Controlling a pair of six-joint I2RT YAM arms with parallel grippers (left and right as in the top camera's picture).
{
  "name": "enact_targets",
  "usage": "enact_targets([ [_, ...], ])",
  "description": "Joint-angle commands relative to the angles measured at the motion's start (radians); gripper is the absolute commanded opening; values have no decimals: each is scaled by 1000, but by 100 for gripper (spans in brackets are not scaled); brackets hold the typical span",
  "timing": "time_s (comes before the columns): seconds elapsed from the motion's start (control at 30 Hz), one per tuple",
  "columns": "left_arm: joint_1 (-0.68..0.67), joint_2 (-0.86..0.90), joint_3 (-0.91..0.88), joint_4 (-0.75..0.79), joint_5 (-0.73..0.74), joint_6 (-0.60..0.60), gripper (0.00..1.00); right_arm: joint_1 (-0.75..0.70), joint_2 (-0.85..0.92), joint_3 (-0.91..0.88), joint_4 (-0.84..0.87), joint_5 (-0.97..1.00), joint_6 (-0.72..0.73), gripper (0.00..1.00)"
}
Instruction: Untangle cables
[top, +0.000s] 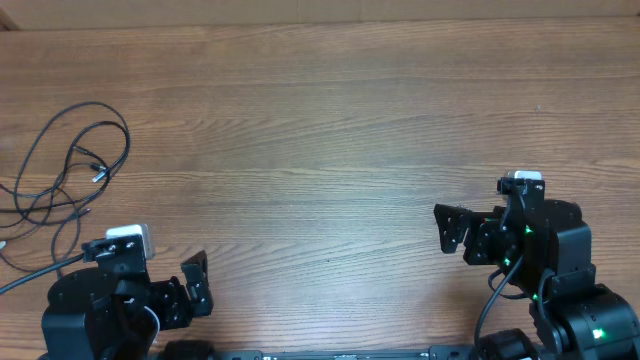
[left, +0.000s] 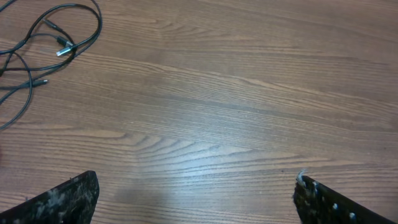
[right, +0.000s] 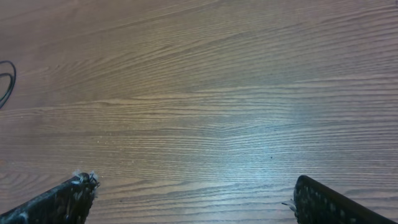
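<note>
Lying in loose, crossing loops at the left side of the brown wood-grain table (top: 330, 120), thin black cables (left: 62, 50) with silvery plug tips are sitting just beyond the black two-finger left gripper (top: 197, 284), whose jaws are standing wide and empty. The right gripper (top: 447, 230), likewise spread and empty, is waiting well apart on the right. Pinching two crossed strands together is probably risking a tighter snarl, or dragging the whole bundle.
</note>
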Motion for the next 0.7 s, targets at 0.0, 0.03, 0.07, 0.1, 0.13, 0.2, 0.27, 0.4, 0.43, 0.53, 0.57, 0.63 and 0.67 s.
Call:
enact_targets([
  [0.0,3,-2,-9,-2,-7,-14,99,-2,0,-3,10,0,-6,100],
  [0.03,3,-2,-9,-2,-7,-14,100,-2,0,-3,17,7,-8,100],
  [0.07,3,-2,-9,-2,-7,-14,100,-2,0,-3,23,12,-9,100],
  [0.1,3,-2,-9,-2,-7,-14,100,-2,0,-3,30,24,-8,100],
  [0.13,3,-2,-9,-3,-7,-14,100,-2,0,-3,38,33,-8,100],
  [0.2,3,-2,-9,-3,-7,-14,99,-2,0,-3,51,33,-8,100],
  [0.27,3,-2,-9,-3,-7,-14,100,-2,0,-3,61,32,-8,100],
  [0.4,3,-2,-9,-3,-7,-14,99,-2,2,-3,80,33,-8,100],
  [0.43,3,-2,-9,-3,-7,-14,99,-2,5,-3,85,33,-9,100],
  [0.53,3,-2,-9,-3,-7,-14,100,-2,14,-3,91,33,-8,100],
  [0.57,3,-2,-9,-3,-7,-14,100,-2,16,-5,97,34,-9,100],
  [0.63,3,-2,-9,-3,-7,-14,100,-3,0,-15,117,42,-9,100],
  [0.67,3,-2,-9,-3,-7,-14,100,-4,-7,-19,127,51,-9,100],
])
